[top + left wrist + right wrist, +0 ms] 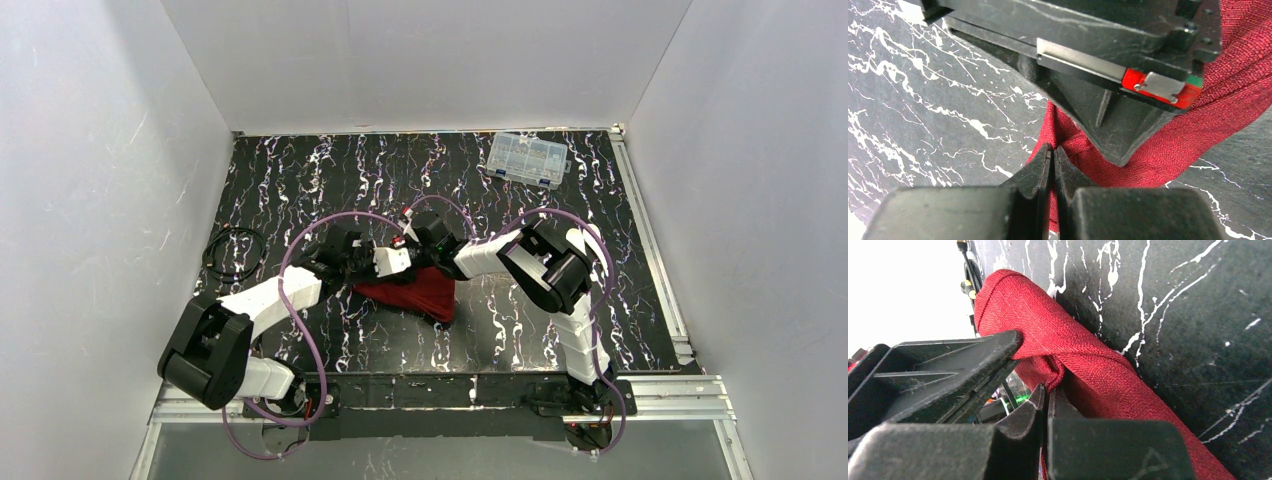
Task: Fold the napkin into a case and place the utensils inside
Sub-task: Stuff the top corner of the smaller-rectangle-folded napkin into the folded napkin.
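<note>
The deep red napkin (415, 292) lies bunched and partly folded on the black marbled table, below both grippers. My left gripper (400, 258) is shut on an edge of the napkin (1198, 120); its jaws (1053, 157) pinch the cloth between them. My right gripper (420, 240) meets it from the right and is shut on a fold of the same napkin (1088, 355), with its tips (1045, 392) closed on the cloth. The two grippers nearly touch. The utensils are out of view. No finished case shows.
A clear plastic compartment box (525, 159) stands at the back right of the table. A coiled black cable (232, 254) lies at the left edge. White walls close in the table on three sides.
</note>
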Motion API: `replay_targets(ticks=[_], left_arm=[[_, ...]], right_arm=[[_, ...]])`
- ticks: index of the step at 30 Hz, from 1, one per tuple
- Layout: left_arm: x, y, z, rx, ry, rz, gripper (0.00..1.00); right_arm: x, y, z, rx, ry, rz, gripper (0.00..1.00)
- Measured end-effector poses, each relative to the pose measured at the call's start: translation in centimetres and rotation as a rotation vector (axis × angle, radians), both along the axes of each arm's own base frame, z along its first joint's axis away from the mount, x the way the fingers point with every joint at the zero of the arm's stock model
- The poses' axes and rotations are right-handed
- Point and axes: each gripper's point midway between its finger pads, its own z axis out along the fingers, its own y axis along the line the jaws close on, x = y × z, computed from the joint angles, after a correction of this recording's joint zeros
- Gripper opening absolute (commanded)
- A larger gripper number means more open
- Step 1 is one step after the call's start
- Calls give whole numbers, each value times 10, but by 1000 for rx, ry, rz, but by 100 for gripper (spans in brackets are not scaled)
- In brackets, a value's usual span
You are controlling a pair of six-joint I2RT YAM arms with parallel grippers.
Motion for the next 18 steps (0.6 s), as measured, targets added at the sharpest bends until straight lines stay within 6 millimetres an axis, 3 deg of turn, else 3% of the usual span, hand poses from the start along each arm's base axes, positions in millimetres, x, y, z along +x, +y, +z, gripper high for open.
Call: replay_targets(ticks=[9, 18], left_arm=[[-1, 1, -2, 9, -2, -10, 0], [-2, 1, -4, 14, -9, -28, 0]], right_arm=[[2, 3, 8, 22, -2, 15, 1], [11, -9, 4, 4, 2, 36, 1]])
